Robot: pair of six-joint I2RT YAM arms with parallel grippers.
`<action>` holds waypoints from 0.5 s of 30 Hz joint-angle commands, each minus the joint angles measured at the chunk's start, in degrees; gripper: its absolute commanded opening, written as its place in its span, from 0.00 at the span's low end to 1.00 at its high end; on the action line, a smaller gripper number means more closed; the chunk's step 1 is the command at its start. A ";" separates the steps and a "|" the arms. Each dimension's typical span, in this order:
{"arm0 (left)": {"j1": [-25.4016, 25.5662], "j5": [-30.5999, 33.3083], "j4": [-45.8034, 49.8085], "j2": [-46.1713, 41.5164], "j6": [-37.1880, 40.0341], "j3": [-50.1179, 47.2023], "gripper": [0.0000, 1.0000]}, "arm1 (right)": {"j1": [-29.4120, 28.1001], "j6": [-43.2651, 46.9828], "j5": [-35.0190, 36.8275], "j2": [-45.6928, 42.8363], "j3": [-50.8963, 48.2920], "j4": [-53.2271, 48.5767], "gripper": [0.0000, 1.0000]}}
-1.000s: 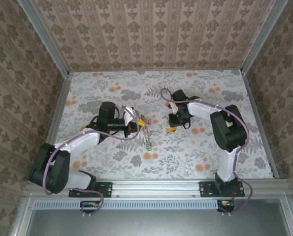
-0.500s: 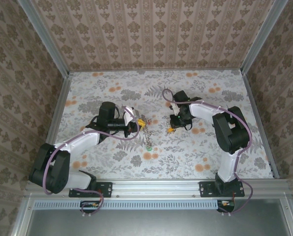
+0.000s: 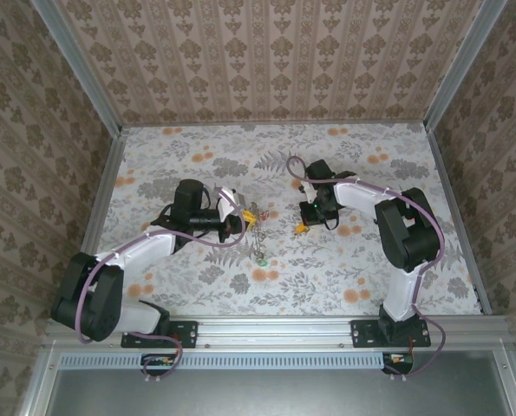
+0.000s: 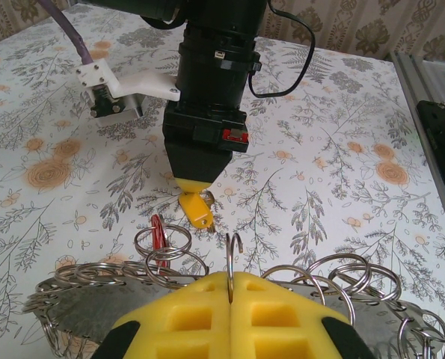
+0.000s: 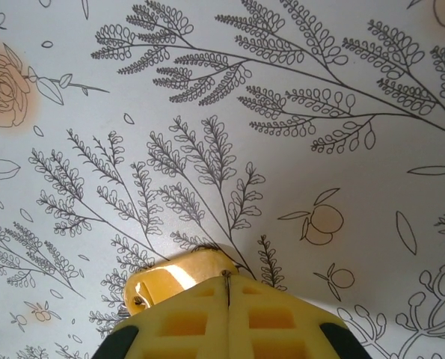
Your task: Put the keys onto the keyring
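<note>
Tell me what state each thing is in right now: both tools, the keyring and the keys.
left tool: shut on the keyring
right tool: shut on the yellow key
keyring: pinched upright, its hooked end open
yellow key: gripped, not on the keyring
red key: ungripped, among the small rings
green key: ungripped

Top view looks down from behind the 2 arm bases (image 3: 166, 329) over the whole bench (image 3: 197, 286). The close left wrist view faces the right gripper (image 4: 194, 187), shared with top.
</note>
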State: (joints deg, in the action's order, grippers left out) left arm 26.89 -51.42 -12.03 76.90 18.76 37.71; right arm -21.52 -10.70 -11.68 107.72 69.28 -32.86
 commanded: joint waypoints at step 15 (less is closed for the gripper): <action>0.34 -2.57 -0.59 1.38 -0.48 3.13 0.00 | 0.73 -0.98 -1.35 0.53 0.73 0.81 0.19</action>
State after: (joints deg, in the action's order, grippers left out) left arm 26.96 -51.86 -12.03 78.00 18.76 38.70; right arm -21.15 -10.92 -12.36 107.00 68.79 -31.88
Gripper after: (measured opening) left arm 0.041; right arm 0.188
